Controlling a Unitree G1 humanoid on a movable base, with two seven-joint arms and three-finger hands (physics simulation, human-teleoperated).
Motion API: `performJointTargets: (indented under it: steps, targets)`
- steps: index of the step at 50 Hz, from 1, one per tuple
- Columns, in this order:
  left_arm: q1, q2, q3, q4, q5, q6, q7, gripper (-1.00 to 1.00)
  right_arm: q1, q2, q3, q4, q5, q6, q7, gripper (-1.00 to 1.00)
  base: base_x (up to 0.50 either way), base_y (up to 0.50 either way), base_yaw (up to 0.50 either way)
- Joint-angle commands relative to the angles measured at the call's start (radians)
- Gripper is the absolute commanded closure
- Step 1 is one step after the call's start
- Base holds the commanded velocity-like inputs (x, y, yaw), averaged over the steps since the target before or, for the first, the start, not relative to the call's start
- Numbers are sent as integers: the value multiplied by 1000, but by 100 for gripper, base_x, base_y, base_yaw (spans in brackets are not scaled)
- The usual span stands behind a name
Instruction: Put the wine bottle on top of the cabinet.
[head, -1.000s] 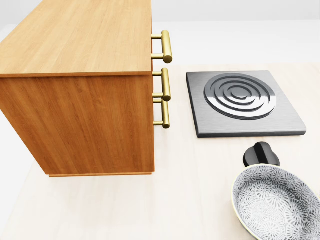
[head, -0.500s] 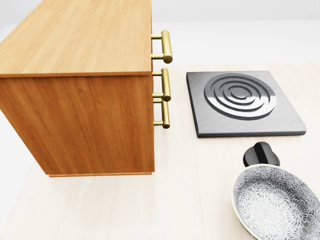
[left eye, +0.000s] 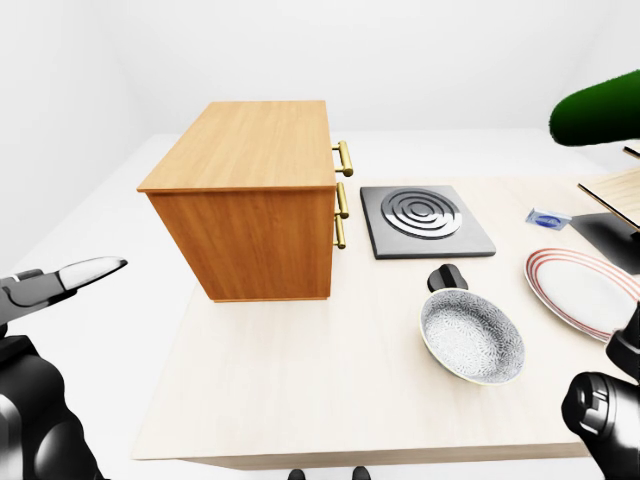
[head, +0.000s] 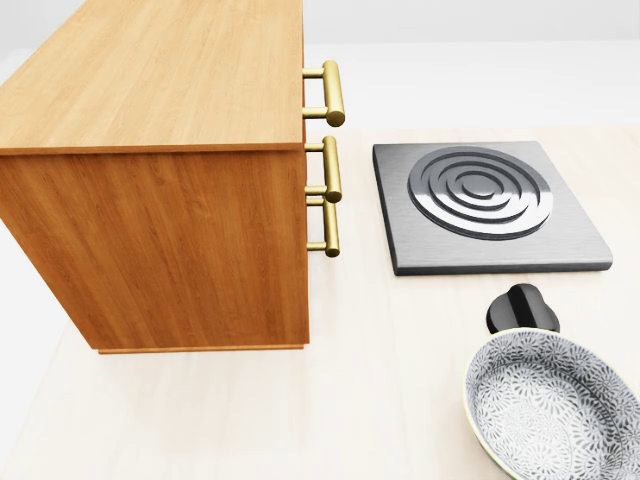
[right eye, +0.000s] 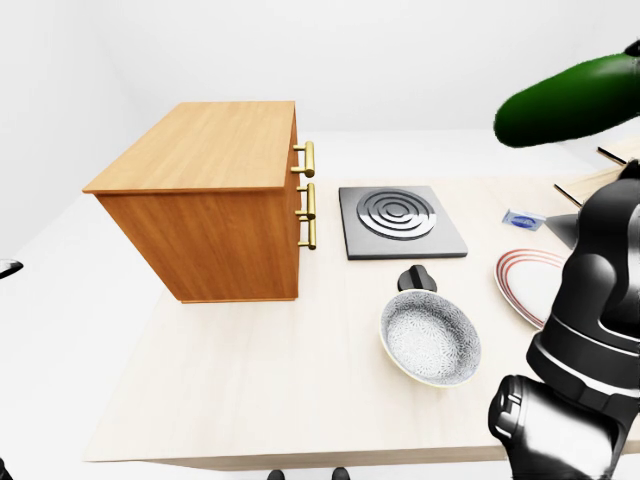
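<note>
Spreading across the eye views, the pale table (left eye: 300, 380) carries everything. Its biggest load is the wooden cabinet (left eye: 250, 190), standing at the left with brass handles (head: 330, 160) facing right and its top bare. Just right of it lies the square hob plate (left eye: 425, 220), with a black knob (head: 520, 308) below it touching the rim of the patterned bowl (left eye: 472, 338). Farther right sits a red-rimmed plate (left eye: 580, 290). A dark green wine bottle (right eye: 565, 105) is lifted at the upper right, well apart from the cabinet; the right hand (right eye: 610, 260) rises toward it, but its grip is out of sight. The left hand (left eye: 60, 280) hangs low left, fingers spread apart
</note>
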Motion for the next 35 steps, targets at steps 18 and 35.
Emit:
performJointTargets:
  steps: [18, 35]
  targets:
    - [-1, 2, -1, 10, -4, 0, 3, -100, -688, 91, 289, 623, -220, 0, 229, 95, 0, 0, 0]
    - [5, 2, 11, 14, -8, 0, -2, -100, -1112, 183, 318, 1360, -358, 0, 307, 93, 0, 0, 0]
